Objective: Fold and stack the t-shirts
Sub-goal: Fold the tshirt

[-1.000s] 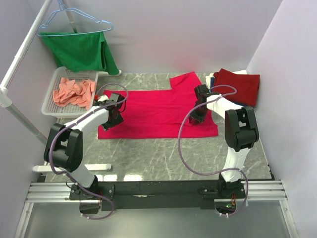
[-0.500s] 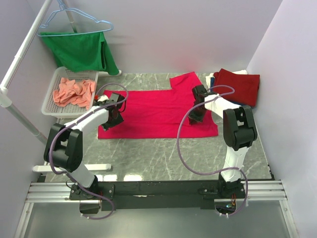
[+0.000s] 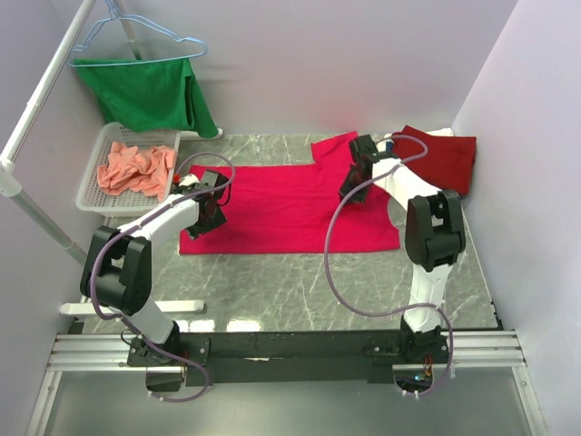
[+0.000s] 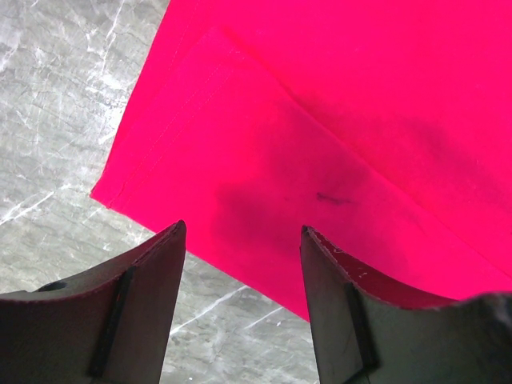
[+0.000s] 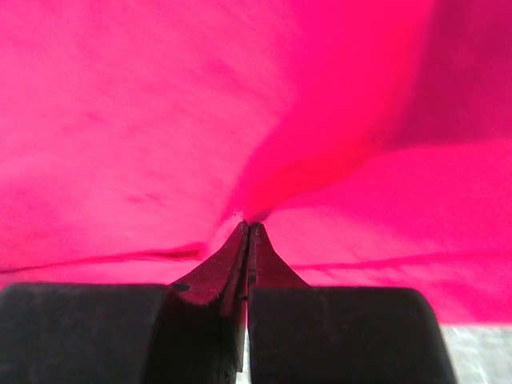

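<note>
Marble table (image 3: 272, 291): right claw (image 5: 247, 226) newly pinching pink-red t-shirt (image 3: 281, 204).

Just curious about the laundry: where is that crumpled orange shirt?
In the top view, the salmon-orange t-shirt lies in the white basket at far left.

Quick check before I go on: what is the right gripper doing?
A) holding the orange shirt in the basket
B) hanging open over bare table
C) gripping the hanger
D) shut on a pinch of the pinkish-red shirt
D: in its wrist view the right gripper has its jaws together, with the pinkish-red shirt puckered up at their tips.
</note>
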Robot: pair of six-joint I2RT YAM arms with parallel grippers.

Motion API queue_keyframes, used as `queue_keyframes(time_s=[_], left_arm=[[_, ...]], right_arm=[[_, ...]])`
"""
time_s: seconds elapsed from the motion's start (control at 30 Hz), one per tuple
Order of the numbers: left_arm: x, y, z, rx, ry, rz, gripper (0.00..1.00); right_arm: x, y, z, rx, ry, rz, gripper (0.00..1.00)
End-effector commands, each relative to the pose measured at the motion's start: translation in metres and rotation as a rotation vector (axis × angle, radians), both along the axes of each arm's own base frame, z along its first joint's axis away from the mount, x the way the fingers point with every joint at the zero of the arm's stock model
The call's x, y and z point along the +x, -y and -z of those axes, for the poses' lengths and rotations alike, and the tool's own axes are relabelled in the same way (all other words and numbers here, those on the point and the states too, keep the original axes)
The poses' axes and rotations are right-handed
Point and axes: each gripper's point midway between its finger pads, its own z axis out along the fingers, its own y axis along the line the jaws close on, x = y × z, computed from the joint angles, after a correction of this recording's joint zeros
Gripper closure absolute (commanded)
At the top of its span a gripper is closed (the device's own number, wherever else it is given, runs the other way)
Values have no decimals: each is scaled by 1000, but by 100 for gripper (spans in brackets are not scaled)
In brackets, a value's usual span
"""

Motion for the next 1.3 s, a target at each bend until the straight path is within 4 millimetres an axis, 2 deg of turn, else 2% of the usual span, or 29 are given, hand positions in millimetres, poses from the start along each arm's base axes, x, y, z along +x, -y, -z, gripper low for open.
queue_keyframes(time_s=[0.0, 0.03, 0.07, 0.1, 0.13, 0.17, 0.2, 0.23, 0.27, 0.33, 0.4, 0.43, 0.5, 0.53, 0.63, 0.73, 0.77, 0.8, 0.83, 0.9, 0.93, 1.1, 1.27], left_arm=[[6, 0, -15, 3, 47, -6, 36], [5, 0, -15, 2, 44, -5, 36], [5, 0, -15, 3, 46, -6, 36], [6, 0, -16, 5, 47, -4, 36], [6, 0, -16, 3, 48, -2, 36], [6, 0, -16, 5, 48, -2, 36], [7, 0, -17, 7, 48, -2, 36], [8, 0, -18, 7, 51, -2, 36], [8, 0, -19, 5, 54, 0, 36], [9, 0, -19, 12, 56, 0, 35], [9, -1, -21, 16, 60, 1, 35], [10, -2, -23, 19, 66, 0, 35], [12, -2, -23, 24, 70, 5, 35], [13, -2, -25, 22, 76, 7, 35], [12, -2, -20, 29, 63, 17, 35], [7, 0, -7, 19, 24, 18, 35], [4, 2, -3, 7, 13, 22, 35], [0, 2, 3, 3, -5, 23, 35], [-1, 3, 6, -4, -8, 23, 35], [-6, 6, 13, -21, -29, 28, 34], [-7, 6, 16, -26, -33, 29, 34], [-19, 9, 33, -55, -85, 25, 33], [-36, 6, 50, -52, -158, 1, 33]], right_arm=[[36, -22, -12, 61, 65, -56, 100], [42, -26, -5, 70, 58, -62, 100], [52, -36, -14, 112, 84, -91, 100], [57, -43, -16, 143, 92, -117, 100], [63, -47, -9, 155, 89, -129, 100], [72, -52, -16, 167, 114, -141, 98], [75, -56, -16, 183, 120, -150, 92], [79, -56, -15, 178, 125, -146, 78], [82, -55, -17, 171, 137, -141, 72], [85, -48, -23, 136, 155, -124, 64], [83, -39, -25, 98, 166, -109, 61], [81, -37, -35, 86, 184, -107, 60], [74, -27, -35, 46, 183, -96, 59], [70, -20, -42, 17, 190, -84, 58], [50, -1, -38, -65, 136, -62, 58], [26, 9, -25, -107, 60, -64, 58], [12, 14, -11, -125, 18, -62, 58], [7, 16, -11, -126, 23, -61, 58], [-8, 21, 2, -139, -21, -57, 58], [-19, 23, 7, -137, -34, -51, 59], [-32, 25, 16, -138, -66, -45, 59], [-61, 29, 31, -122, -106, -36, 59], [-91, 41, 51, -162, -182, -33, 60]])
